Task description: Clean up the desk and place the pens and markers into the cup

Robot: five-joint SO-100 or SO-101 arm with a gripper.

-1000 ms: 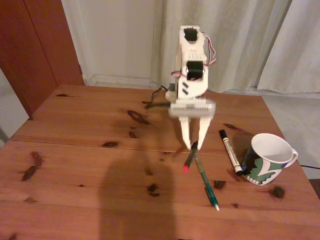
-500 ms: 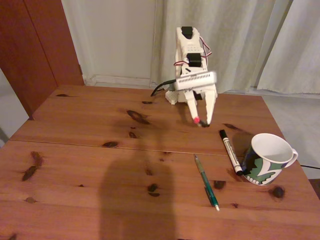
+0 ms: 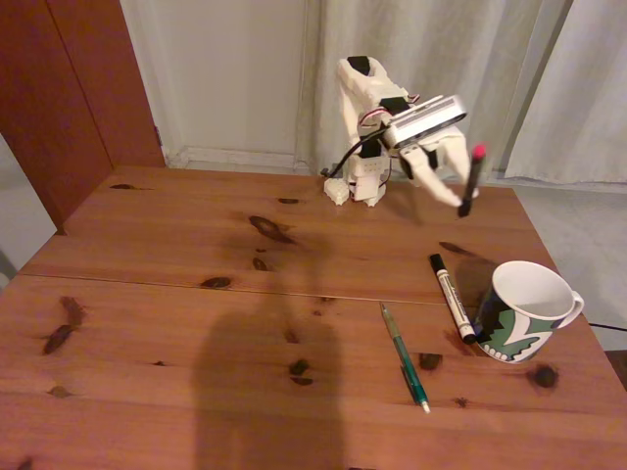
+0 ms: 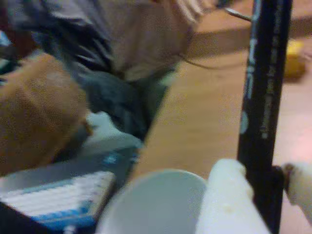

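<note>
My white gripper (image 3: pixel 460 199) is raised above the back right of the desk (image 3: pixel 176 294), shut on the thin black pen (image 3: pixel 472 181), which stands nearly upright with its red end on top. In the wrist view the gripper (image 4: pixel 265 187) clamps the black pen (image 4: pixel 263 97) between two white fingers (image 4: pixel 226 195), and the cup's white rim (image 4: pixel 156 200) shows below. The cup (image 3: pixel 524 308) stands at the desk's right edge, well in front of and below the gripper. The white marker (image 3: pixel 451 297) lies just left of the cup. Further left lies the green pen (image 3: pixel 404 354).
The arm's base (image 3: pixel 358 181) sits at the desk's back edge before pale curtains (image 3: pixel 509 78). A dark wooden door (image 3: pixel 69 88) stands at back left. The wrist view shows blurred fabric (image 4: pixel 122 44) beyond the desk edge and a small yellow object (image 4: pixel 295 58).
The gripper lifted the black pen off the desk, drew back toward the base, then swung right and up. The pen turned so its red end points up.
</note>
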